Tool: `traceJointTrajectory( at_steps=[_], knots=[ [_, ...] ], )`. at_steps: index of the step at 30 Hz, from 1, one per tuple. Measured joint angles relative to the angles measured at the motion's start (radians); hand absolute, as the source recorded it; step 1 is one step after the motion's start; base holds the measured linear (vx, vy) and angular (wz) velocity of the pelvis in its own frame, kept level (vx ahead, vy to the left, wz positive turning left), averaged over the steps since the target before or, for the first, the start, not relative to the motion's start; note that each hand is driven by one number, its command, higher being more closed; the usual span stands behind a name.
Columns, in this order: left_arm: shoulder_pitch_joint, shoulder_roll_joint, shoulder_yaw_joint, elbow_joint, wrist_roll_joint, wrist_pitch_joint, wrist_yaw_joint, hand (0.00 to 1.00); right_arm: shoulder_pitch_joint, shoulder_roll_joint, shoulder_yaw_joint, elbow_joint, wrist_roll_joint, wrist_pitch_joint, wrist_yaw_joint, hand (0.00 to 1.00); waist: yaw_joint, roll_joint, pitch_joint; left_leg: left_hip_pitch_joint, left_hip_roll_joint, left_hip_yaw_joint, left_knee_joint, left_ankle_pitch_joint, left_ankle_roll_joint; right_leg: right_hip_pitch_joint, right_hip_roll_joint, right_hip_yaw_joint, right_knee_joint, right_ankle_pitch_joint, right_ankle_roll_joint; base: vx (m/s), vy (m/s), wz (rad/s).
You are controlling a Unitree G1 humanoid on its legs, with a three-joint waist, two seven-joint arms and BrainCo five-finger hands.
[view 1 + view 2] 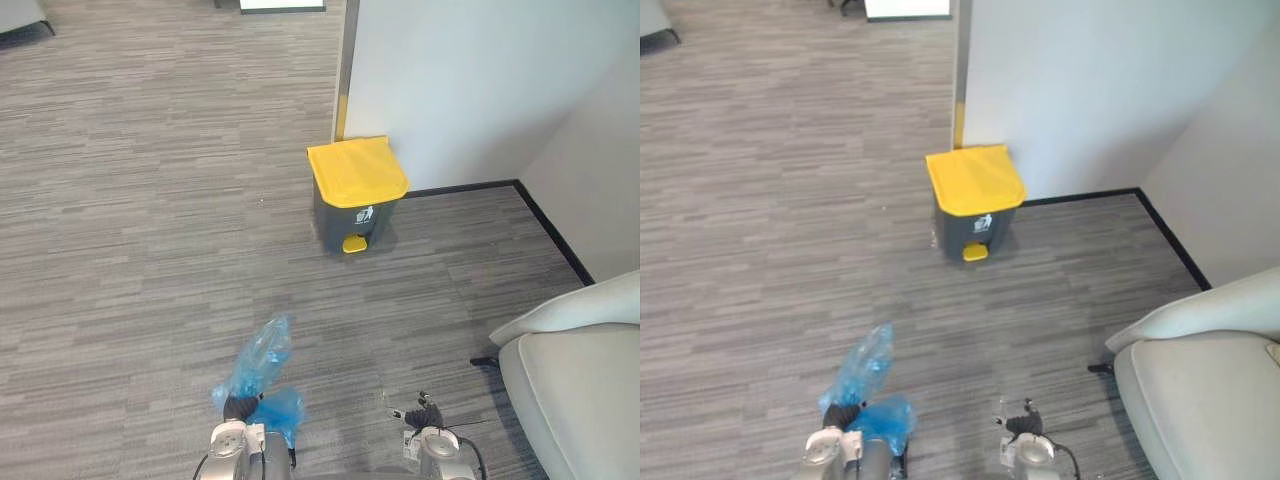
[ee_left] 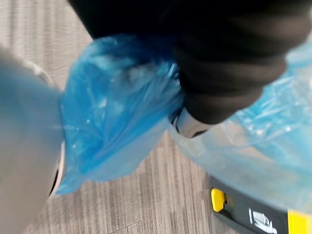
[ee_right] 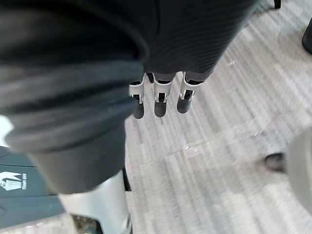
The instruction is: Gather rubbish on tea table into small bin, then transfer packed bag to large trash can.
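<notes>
Grey striped carpet [image 1: 150, 200] runs to a white wall corner, where a dark grey pedal bin with a closed yellow lid [image 1: 355, 200] stands at twelve o'clock; a pale upholstered sofa [image 1: 580, 390] at four o'clock is cut off by the frame. At seven o'clock, the left hand [image 1: 240, 407] clutches a crumpled translucent blue plastic bag [image 1: 262, 355], which buries most of its fingers. At five o'clock, the right hand [image 3: 159, 100] hangs relaxed and empty.

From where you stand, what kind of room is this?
Probably an office lounge or waiting corner: grey carpet, a pale sofa at the right, and a yellow-lidded pedal bin against the white wall.
</notes>
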Motion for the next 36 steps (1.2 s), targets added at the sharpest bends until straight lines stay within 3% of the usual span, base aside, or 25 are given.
traceJointTrajectory(
  at_steps=[1,4,5,7,8,9,11,12,14,16,18,21,23,24,25,28,30,32,34,36],
  knots=[
    [-0.001,0.010,-0.020,0.003,0.000,0.003,0.000,1.00,0.006,0.000,0.000,-0.001,0.000,0.001,0.001,0.00,-0.008,-0.001,-0.001,0.033,-0.004,0.004,-0.002,-0.019,0.007,-0.063,-0.014,-0.015,0.133,0.001,0.013,0.38,0.075,-0.11],
    [-0.010,0.011,-0.021,0.005,0.000,0.007,0.001,1.00,0.008,-0.002,0.000,-0.025,-0.001,-0.002,0.002,0.00,-0.017,0.002,0.004,0.138,-0.003,0.009,-0.069,-0.042,-0.001,-0.212,-0.043,-0.141,0.249,-0.046,-0.085,0.39,0.002,-0.09],
    [-0.017,0.010,-0.021,0.017,0.000,0.008,0.001,1.00,0.001,-0.008,0.001,-0.022,-0.001,-0.003,0.002,0.00,-0.022,0.003,0.006,0.182,0.005,0.009,-0.096,-0.041,-0.002,-0.241,-0.037,-0.185,0.200,-0.063,-0.116,0.41,-0.077,0.09],
    [-0.028,0.010,-0.021,0.029,0.001,0.008,0.001,1.00,-0.002,-0.015,0.004,-0.023,-0.002,-0.004,0.002,0.00,-0.031,0.007,0.010,0.234,0.026,0.004,-0.119,-0.041,-0.003,-0.279,-0.014,-0.228,0.044,-0.062,-0.139,0.41,-0.150,0.24],
    [-0.031,0.017,-0.022,0.038,0.001,0.007,0.001,1.00,-0.003,-0.017,0.007,-0.019,-0.002,-0.003,0.001,0.00,-0.037,-0.002,0.006,0.253,0.022,-0.010,-0.132,-0.043,-0.010,-0.281,0.004,-0.226,-0.123,0.008,-0.144,0.48,-0.230,0.41],
    [-0.031,0.034,-0.027,0.040,0.002,0.006,0.001,1.00,0.002,-0.017,0.010,-0.010,-0.002,-0.003,0.000,0.00,-0.045,-0.024,0.004,0.263,0.001,-0.034,-0.138,-0.047,-0.019,-0.273,0.004,-0.210,-0.244,0.144,-0.187,0.42,-0.205,0.32],
    [-0.048,0.017,-0.033,0.081,0.004,0.006,-0.001,1.00,-0.032,-0.064,0.011,0.026,-0.002,-0.003,0.002,0.00,-0.043,0.033,0.007,0.277,0.048,-0.109,-0.144,-0.045,-0.048,-0.257,0.049,-0.225,-0.223,0.102,-0.209,0.43,-0.200,-0.01],
    [-0.052,0.003,-0.029,0.084,0.005,0.006,0.001,1.00,-0.038,-0.078,-0.007,0.038,-0.002,0.000,0.000,0.00,-0.051,0.055,0.013,0.267,0.066,-0.135,-0.109,-0.026,-0.077,-0.248,0.058,-0.243,-0.217,0.065,-0.219,0.43,-0.225,0.03],
    [-0.060,-0.005,-0.023,0.084,0.005,0.006,0.000,1.00,-0.036,-0.080,-0.023,0.044,0.000,-0.001,0.000,0.00,-0.056,0.071,0.024,0.241,0.095,-0.145,-0.013,-0.011,-0.101,-0.202,0.072,-0.269,-0.240,0.052,-0.228,0.32,-0.182,0.24],
    [-0.063,-0.023,0.000,0.072,0.005,0.006,-0.002,1.00,-0.023,-0.075,-0.002,0.050,-0.001,0.002,-0.001,0.00,-0.055,0.070,0.033,0.129,0.155,-0.156,0.299,0.078,-0.108,-0.074,0.098,-0.290,-0.336,0.043,-0.236,0.31,-0.149,0.29],
    [-0.038,-0.036,0.001,0.042,0.004,0.006,-0.004,1.00,-0.018,-0.064,0.005,0.047,0.001,0.001,-0.001,0.00,-0.044,0.061,0.035,0.034,0.195,-0.119,0.488,0.037,-0.098,0.021,0.112,-0.294,-0.408,0.042,-0.240,0.27,-0.070,0.04],
    [-0.025,-0.040,0.002,0.012,0.003,0.006,-0.008,1.00,-0.020,-0.044,-0.006,0.048,0.002,0.001,-0.002,0.00,-0.031,0.049,0.028,-0.076,0.187,-0.043,0.377,0.000,-0.072,0.089,0.109,-0.289,-0.485,0.048,-0.234,0.26,0.012,-0.12],
    [-0.030,-0.045,0.001,0.011,0.003,0.006,-0.011,1.00,-0.022,-0.044,-0.015,0.048,0.003,0.002,-0.002,0.00,-0.018,0.049,0.028,-0.116,0.139,-0.030,0.164,0.017,-0.060,0.120,0.090,-0.278,-0.518,0.052,-0.206,0.27,0.119,-0.15],
    [-0.031,-0.046,0.000,0.012,0.004,0.005,-0.012,1.00,-0.022,-0.050,-0.015,0.054,0.003,0.001,-0.002,0.00,-0.015,0.053,0.028,-0.114,0.121,-0.030,0.077,0.060,-0.056,0.130,0.086,-0.275,-0.521,0.051,-0.193,0.27,0.145,-0.11],
    [-0.026,-0.045,-0.001,0.016,0.002,0.004,-0.015,1.00,-0.019,-0.061,-0.016,0.065,0.002,0.002,-0.003,0.00,-0.013,0.075,0.019,-0.109,0.100,-0.040,-0.036,0.191,-0.053,0.142,0.097,-0.261,-0.531,0.043,-0.167,0.28,0.132,-0.08],
    [-0.037,-0.001,-0.002,0.033,0.004,-0.002,-0.021,1.00,-0.018,-0.031,-0.021,0.071,0.002,0.007,-0.002,0.00,-0.004,0.002,0.007,-0.048,0.032,-0.008,-0.116,0.192,-0.040,0.152,0.037,-0.218,-0.554,0.038,-0.124,0.22,0.138,-0.13],
    [-0.042,0.006,-0.006,0.056,0.005,-0.001,-0.022,1.00,-0.021,-0.032,-0.022,0.072,0.000,0.007,-0.002,0.00,-0.006,-0.012,0.004,-0.024,0.004,0.007,-0.131,0.168,-0.019,0.147,0.006,-0.209,-0.511,0.025,-0.106,0.22,0.131,-0.11],
    [-0.046,0.005,-0.010,0.071,0.005,0.001,-0.022,1.00,-0.020,-0.043,-0.015,0.077,0.000,0.007,-0.001,0.00,-0.006,0.000,0.010,0.039,-0.019,0.017,-0.160,0.126,-0.009,0.074,-0.032,-0.162,-0.267,0.016,-0.086,0.17,0.171,-0.08],
    [-0.040,0.020,-0.043,0.082,0.005,0.002,-0.021,1.00,-0.015,-0.043,-0.014,0.071,-0.001,0.005,0.002,0.00,-0.019,-0.006,0.010,0.086,-0.046,0.008,-0.167,0.107,0.011,-0.034,-0.074,-0.119,0.002,0.049,-0.051,0.18,0.129,0.19],
    [-0.036,0.039,-0.048,0.082,0.005,0.002,-0.019,1.00,-0.012,-0.042,-0.013,0.071,-0.001,0.006,0.002,0.00,-0.024,-0.014,0.008,0.119,-0.049,-0.009,-0.162,0.079,0.018,-0.093,-0.078,-0.106,0.116,0.012,-0.073,0.23,0.027,0.28]
  ],
)
